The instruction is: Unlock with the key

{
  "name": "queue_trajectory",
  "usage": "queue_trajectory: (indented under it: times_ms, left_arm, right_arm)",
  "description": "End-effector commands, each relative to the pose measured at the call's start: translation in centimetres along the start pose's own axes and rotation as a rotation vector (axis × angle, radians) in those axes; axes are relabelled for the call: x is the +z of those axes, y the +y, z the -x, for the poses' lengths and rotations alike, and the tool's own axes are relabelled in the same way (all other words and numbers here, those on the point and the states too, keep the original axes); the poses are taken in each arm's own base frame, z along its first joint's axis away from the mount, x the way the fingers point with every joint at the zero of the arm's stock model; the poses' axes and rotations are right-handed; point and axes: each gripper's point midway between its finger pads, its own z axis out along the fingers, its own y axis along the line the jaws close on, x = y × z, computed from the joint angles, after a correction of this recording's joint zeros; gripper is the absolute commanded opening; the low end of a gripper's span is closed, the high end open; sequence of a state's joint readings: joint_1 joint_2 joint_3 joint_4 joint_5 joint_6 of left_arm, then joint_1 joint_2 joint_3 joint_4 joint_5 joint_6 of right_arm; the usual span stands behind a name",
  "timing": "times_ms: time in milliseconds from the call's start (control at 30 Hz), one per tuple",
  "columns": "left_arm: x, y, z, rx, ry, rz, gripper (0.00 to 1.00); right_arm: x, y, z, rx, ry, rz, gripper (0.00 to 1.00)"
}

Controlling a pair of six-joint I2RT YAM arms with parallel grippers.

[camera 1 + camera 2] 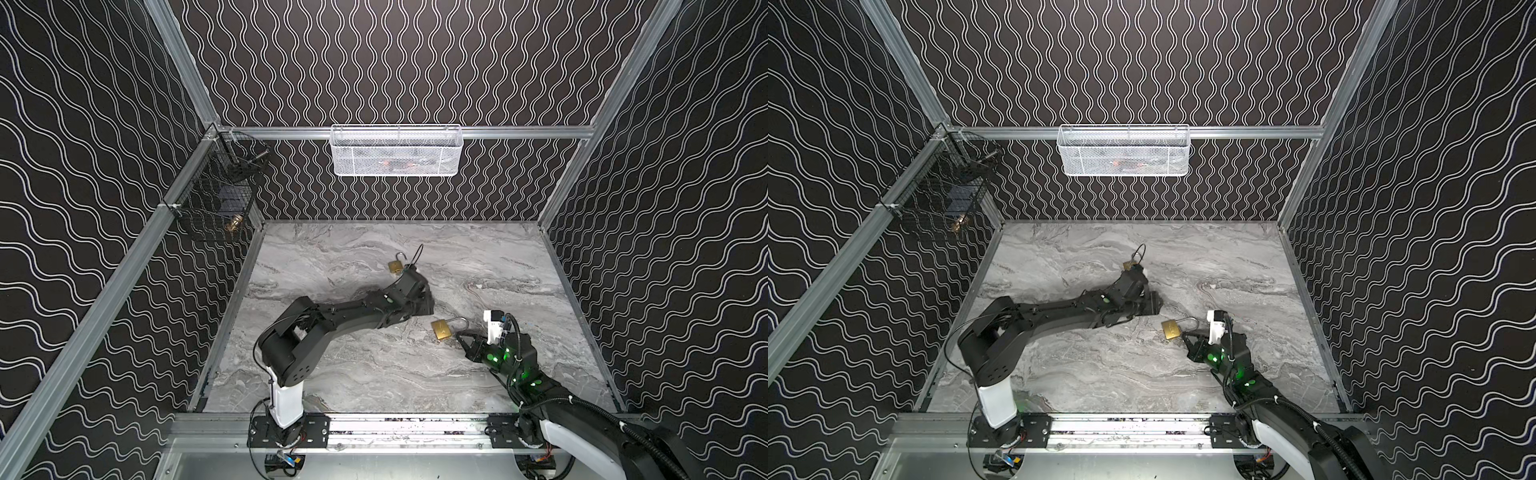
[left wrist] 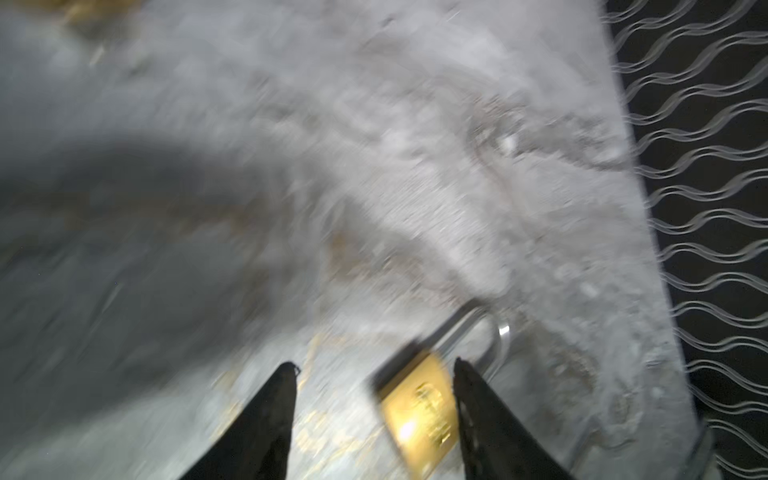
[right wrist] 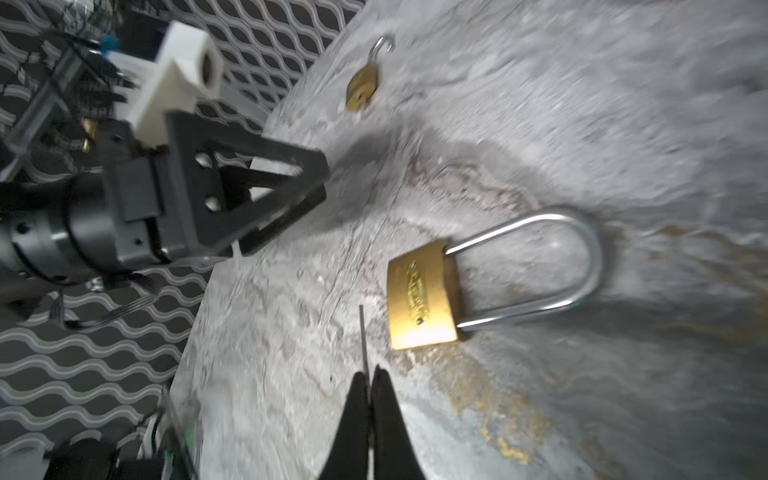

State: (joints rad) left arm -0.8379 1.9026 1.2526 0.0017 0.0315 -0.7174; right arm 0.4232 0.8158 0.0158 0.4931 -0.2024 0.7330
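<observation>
A small padlock point(image 1: 395, 266), its shackle swung open, is being seen lying far back on the desk point(image 1: 374, 374), just behind the left arm. The left pincer point(image 2: 372, 363) is being held with its fingers apart, raised near the padlock point(image 3: 422, 297) and gripping nothing. The padlock is lying flat near the desk's middle, with both shackle legs seated in its brass body. To its right, the key point(image 3: 362, 336) is being clamped, blade outward, in the right pincer point(image 3: 369, 372), close to the body but apart from it.
</observation>
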Motion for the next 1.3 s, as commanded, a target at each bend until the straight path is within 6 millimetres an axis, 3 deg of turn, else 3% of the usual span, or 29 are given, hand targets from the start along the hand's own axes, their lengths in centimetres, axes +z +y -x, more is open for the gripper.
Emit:
queue_trajectory:
  times_ms: [0,33,167,333,433,567,867,967,1067,1167,1267]
  left_arm:
    - [0.4,-2.4,-1.8,0.246,0.105,-0.131,0.67]
    - [0.4,-2.6,-2.5,0.296,0.126,-0.155,0.69]
    - [1.0,-0.4,-3.7,0.408,0.187,-0.064,0.76]
    - [1.8,-2.7,-4.7,0.391,0.193,-0.253,0.77]
    - [2.6,-2.8,-5.2,0.375,0.209,-0.289,0.79]
    - [2.8,-1.6,-6.5,0.369,0.262,-0.275,0.81]
    - [0.4,-0.9,-9.2,0.267,0.288,-0.337,0.80]
    - [-0.4,-0.3,-8.4,0.238,0.235,-0.289,0.80]
    - [-0.9,1.0,-6.6,0.230,0.174,-0.120,0.80]
    - [-1.0,1.2,-5.0,0.284,0.148,0.030,0.80]
    - [0.3,1.0,-4.6,0.290,0.212,0.099,0.79]
  right_arm:
    - [-0.6,-2.8,0.3,0.099,-0.036,-0.155,0.00]
    - [-0.8,-2.8,-0.1,0.124,-0.032,-0.148,0.00]
    - [-1.3,-4.0,-1.4,0.216,-0.011,-0.180,0.00]
    - [0.0,-4.4,-3.0,0.228,0.117,-0.227,0.00]
    - [1.2,-4.5,-3.5,0.245,0.157,-0.225,0.00]
    - [2.4,-4.5,-3.0,0.234,0.155,-0.232,0.00]
    - [5.7,-3.9,-1.4,0.138,0.182,-0.230,0.00]
    - [7.0,-3.1,-0.8,0.115,0.195,-0.192,0.00]
    - [7.3,-2.7,-0.2,0.086,0.187,-0.183,0.00]
    - [6.2,-3.2,0.8,0.037,0.160,-0.239,0.00]
    - [4.1,-4.0,2.0,0.016,0.127,-0.321,0.00]
